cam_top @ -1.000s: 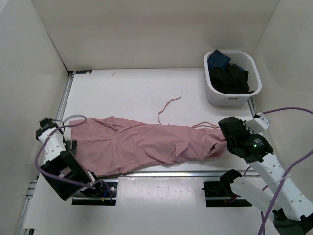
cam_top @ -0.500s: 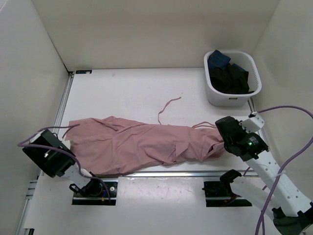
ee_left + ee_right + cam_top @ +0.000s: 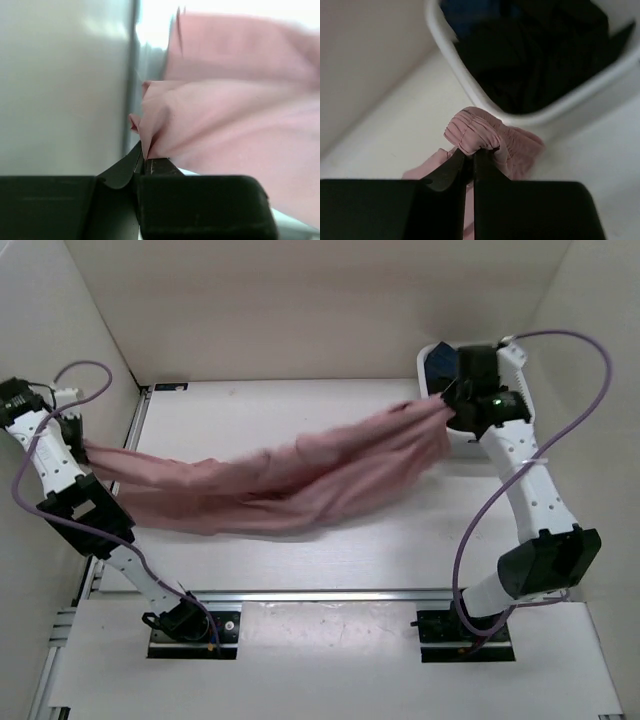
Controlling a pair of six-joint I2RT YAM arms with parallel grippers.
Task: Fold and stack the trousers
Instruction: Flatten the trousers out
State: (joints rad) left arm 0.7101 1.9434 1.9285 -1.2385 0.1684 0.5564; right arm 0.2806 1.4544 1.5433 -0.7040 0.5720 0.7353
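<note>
The dusty-pink trousers [image 3: 290, 480] hang stretched in the air between my two grippers, sagging in the middle above the table. My left gripper [image 3: 82, 448] is at the far left, near the side wall, shut on the leg end [image 3: 150, 125]. At the upper right, beside the basket, my right gripper [image 3: 447, 400] is shut on the gathered elastic waist [image 3: 475, 132]. The drawstring is hidden.
A white basket [image 3: 510, 360] holding dark clothes [image 3: 530, 60] stands at the back right, right beside my right gripper. White walls enclose the table [image 3: 300, 410] on the left, back and right. A metal rail [image 3: 330, 595] runs along the near edge.
The trousers lay flat on the table a second ago. The left gripper shut on the leg end, and both arms lifted and carried the garment up and toward the back.
</note>
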